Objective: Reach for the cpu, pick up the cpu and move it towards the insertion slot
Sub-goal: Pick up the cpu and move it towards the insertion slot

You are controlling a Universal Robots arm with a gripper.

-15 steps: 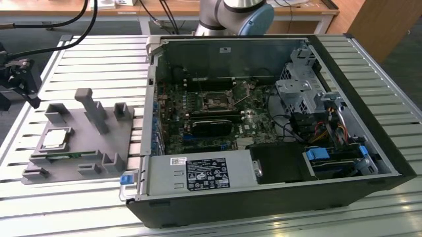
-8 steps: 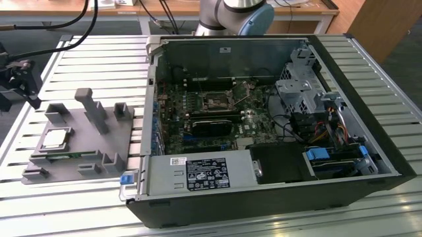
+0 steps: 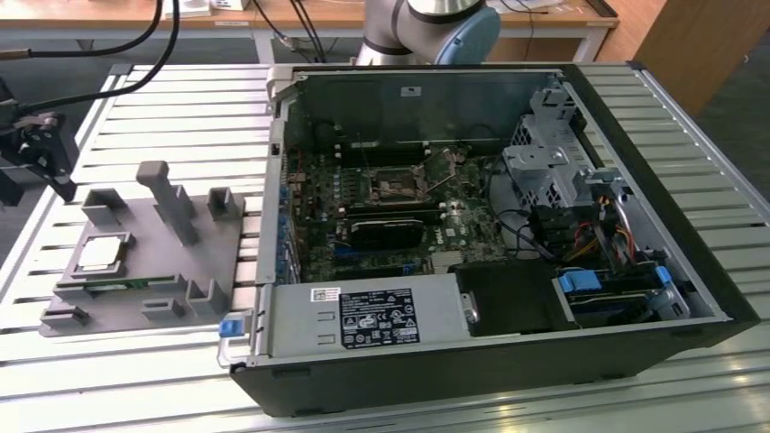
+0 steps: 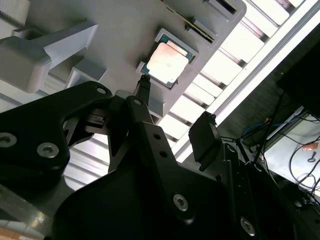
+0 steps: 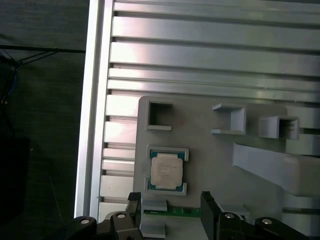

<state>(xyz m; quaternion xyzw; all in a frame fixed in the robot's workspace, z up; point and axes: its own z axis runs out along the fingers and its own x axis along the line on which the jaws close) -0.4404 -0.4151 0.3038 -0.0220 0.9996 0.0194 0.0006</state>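
The cpu (image 3: 103, 253) is a flat square chip with a silvery top, lying in a framed recess of the grey fixture (image 3: 180, 271) at the exterior view's left. It also shows in both wrist views (image 4: 169, 61) (image 5: 166, 170). My gripper (image 3: 49, 167) hangs above the table's edge beside the fixture, off the cpu and apart from it. The gripper (image 4: 175, 112) (image 5: 170, 207) is open, and nothing sits between its black fingers (image 4: 143, 90). The insertion slot (image 3: 395, 185) is a dark square socket with a metal frame on the motherboard inside the open case.
The fixture carries tall grey posts (image 3: 169, 203) and a green memory stick (image 5: 186, 212) close to the cpu. The open computer case (image 3: 673, 271) holds a long black card (image 3: 385, 232), a drive cage and cables. The slatted table (image 3: 144, 99) ends just past the fixture.
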